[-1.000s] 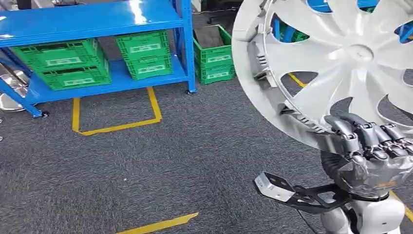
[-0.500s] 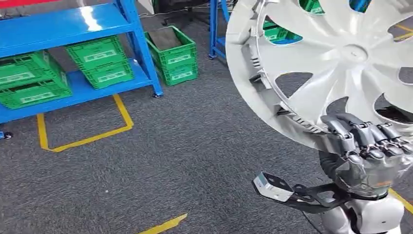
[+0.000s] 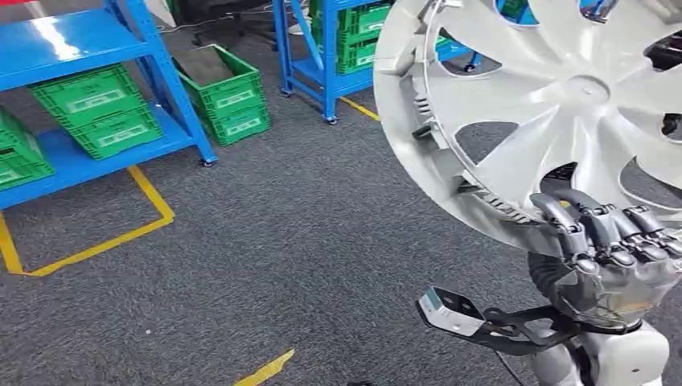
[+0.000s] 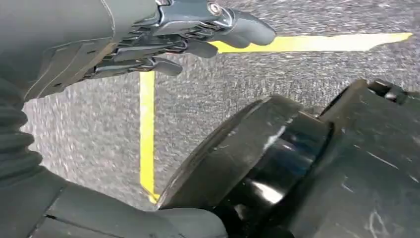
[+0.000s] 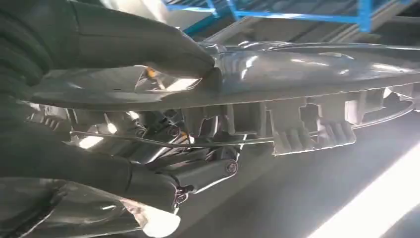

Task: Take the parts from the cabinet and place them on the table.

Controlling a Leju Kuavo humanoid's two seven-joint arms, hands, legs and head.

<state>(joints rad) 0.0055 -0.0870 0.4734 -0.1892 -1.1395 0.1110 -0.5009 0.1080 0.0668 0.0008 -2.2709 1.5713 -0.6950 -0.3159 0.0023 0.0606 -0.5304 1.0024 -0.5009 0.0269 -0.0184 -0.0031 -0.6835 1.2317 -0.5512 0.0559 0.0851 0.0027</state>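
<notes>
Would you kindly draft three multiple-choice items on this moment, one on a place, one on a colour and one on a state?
1. Where is the silver hubcap?
A. Lying on the carpet
B. Held up in the right hand
C. On a blue shelf

2. What colour are the crates on the blue rack?
A. Green
B. Red
C. Black

3. What is the left hand doing?
A. Gripping a crate
B. Pinching the hubcap's rim
C. Holding nothing, over the floor

Answers:
1 B: in the head view the right hand has its fingers curled over the hubcap's lower rim, clear of the floor.
2 A: the stacked crates are plainly green.
3 C: the left wrist view shows its fingers loosely extended above grey carpet and yellow tape, with nothing in them.
</notes>
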